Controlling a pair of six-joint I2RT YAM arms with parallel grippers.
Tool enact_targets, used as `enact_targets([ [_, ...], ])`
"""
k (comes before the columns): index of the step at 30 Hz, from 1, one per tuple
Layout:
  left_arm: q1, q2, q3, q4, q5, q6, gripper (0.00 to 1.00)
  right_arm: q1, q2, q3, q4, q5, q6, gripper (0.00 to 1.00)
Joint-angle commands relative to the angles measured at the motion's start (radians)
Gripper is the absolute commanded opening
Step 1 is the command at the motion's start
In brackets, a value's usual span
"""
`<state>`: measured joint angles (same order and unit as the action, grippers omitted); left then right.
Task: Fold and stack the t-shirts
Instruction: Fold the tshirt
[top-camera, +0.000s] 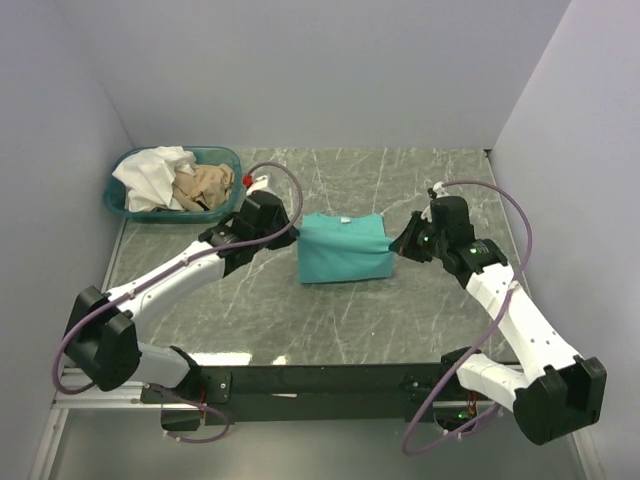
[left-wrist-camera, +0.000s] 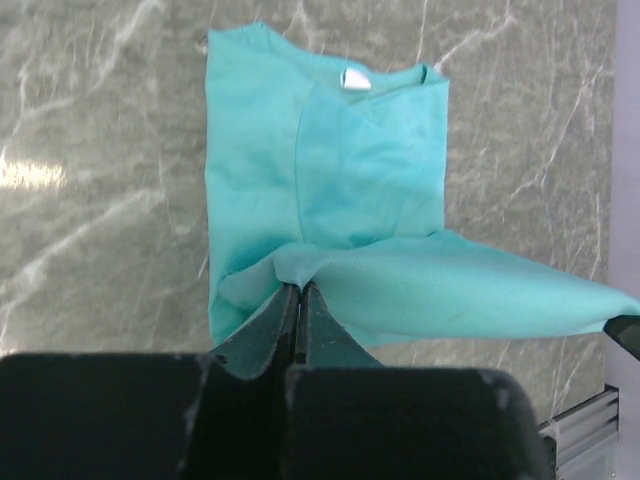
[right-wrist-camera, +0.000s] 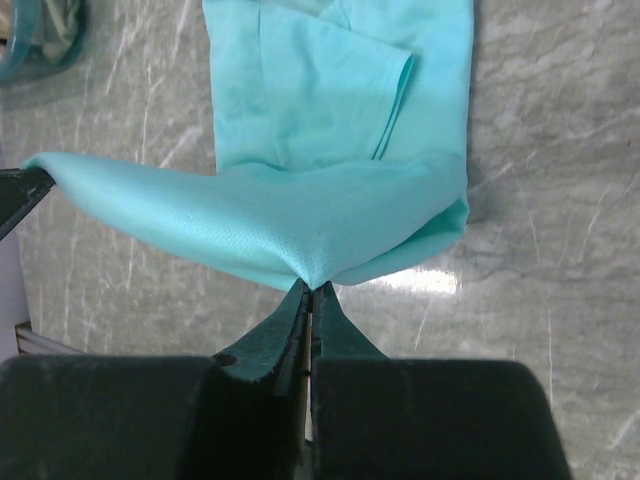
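The teal-green t-shirt (top-camera: 343, 248) lies partly folded in the middle of the marble table, its white neck tag (left-wrist-camera: 354, 79) at the far end in the left wrist view. My left gripper (left-wrist-camera: 298, 287) is shut on the shirt's near hem at its left corner. My right gripper (right-wrist-camera: 312, 288) is shut on the same hem at the right corner. The pinched edge hangs stretched between the two, lifted above the rest of the shirt (right-wrist-camera: 330, 90). A white t-shirt (top-camera: 153, 176) and a tan-beige t-shirt (top-camera: 203, 186) sit crumpled in the basket.
The shallow teal plastic basket (top-camera: 227, 156) stands at the table's back left corner, just behind my left arm. Grey walls close in the table on the left, back and right. A metal rail runs along the table's near edge (top-camera: 300, 380).
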<state>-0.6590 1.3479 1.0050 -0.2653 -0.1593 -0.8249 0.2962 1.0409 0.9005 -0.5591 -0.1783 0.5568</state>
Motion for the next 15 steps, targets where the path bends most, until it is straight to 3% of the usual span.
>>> enact_targets([
  [1, 0.033, 0.064, 0.092, 0.061, 0.020, 0.061, 0.01, -0.040, 0.033, 0.064, 0.070, -0.033, -0.024, 0.00],
  [15, 0.125, 0.338, 0.328, 0.080, 0.092, 0.110, 0.01, -0.126, 0.309, 0.172, 0.186, -0.136, -0.023, 0.00],
])
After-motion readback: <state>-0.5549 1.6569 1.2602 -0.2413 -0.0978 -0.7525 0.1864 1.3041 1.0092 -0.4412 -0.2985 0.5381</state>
